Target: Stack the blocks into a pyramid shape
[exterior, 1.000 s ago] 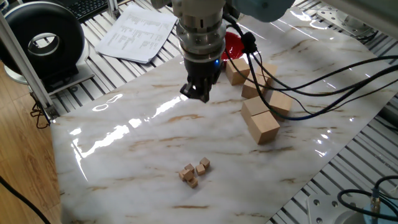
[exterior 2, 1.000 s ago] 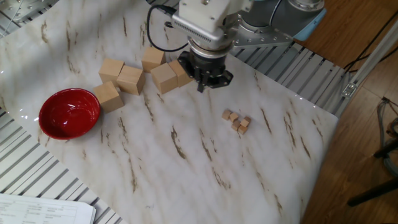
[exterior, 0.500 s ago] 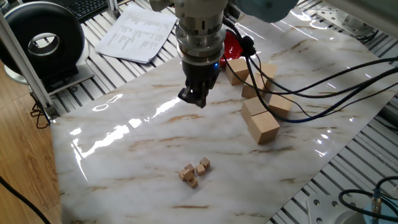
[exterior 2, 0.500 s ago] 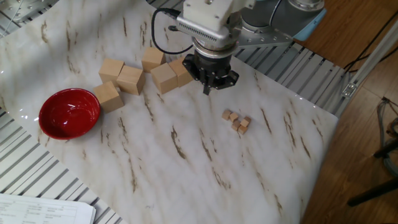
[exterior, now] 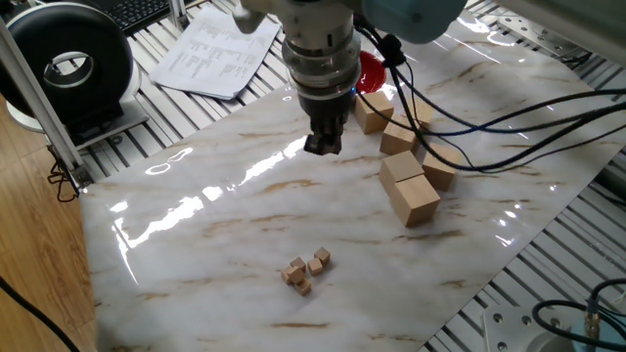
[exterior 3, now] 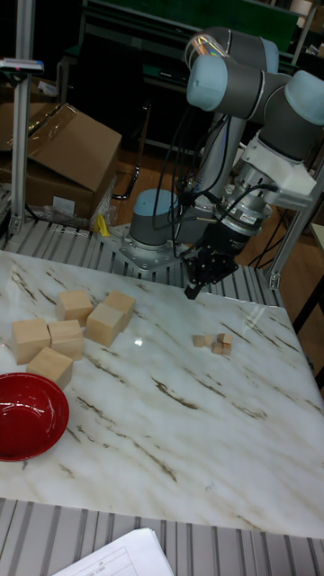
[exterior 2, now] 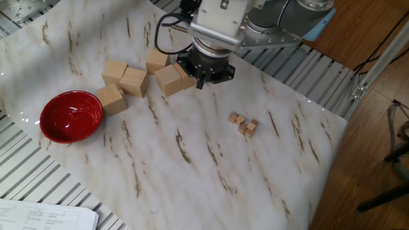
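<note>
Jaws on the black gripper [exterior: 324, 145] look pressed together with nothing between them. The gripper has moved up and right in one fixed view, farther from the tiny light-tan wooden cubes [exterior: 306, 269], so no cube is picked yet. They sit low in the frame's middle, still flat, touching, in a small uneven cluster.
</note>
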`<action>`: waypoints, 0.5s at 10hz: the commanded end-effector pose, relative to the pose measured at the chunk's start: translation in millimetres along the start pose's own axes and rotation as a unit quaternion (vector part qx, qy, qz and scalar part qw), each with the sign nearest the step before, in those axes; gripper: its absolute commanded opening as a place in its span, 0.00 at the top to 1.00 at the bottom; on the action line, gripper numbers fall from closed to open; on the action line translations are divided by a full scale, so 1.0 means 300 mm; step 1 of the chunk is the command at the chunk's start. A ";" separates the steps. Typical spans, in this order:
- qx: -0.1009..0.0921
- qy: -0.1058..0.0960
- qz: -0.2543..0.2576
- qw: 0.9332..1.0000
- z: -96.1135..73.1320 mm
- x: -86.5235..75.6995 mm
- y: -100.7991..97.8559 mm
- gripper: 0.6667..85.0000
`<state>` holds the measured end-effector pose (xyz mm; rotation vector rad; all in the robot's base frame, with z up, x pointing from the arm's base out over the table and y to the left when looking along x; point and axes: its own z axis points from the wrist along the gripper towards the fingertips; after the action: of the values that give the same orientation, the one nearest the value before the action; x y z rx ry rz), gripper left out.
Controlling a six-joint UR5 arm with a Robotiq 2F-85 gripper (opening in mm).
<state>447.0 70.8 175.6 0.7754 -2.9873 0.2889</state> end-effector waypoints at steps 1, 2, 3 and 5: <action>-0.014 0.003 -0.077 0.997 -0.004 0.008 0.022 1.00; -0.003 -0.004 -0.141 0.990 -0.003 -0.005 0.004 1.00; 0.021 -0.001 -0.194 0.981 -0.004 -0.008 -0.037 1.00; 0.010 -0.029 -0.267 0.963 -0.005 -0.052 -0.005 1.00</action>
<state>454.5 69.5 176.1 1.2798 -2.7990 0.2989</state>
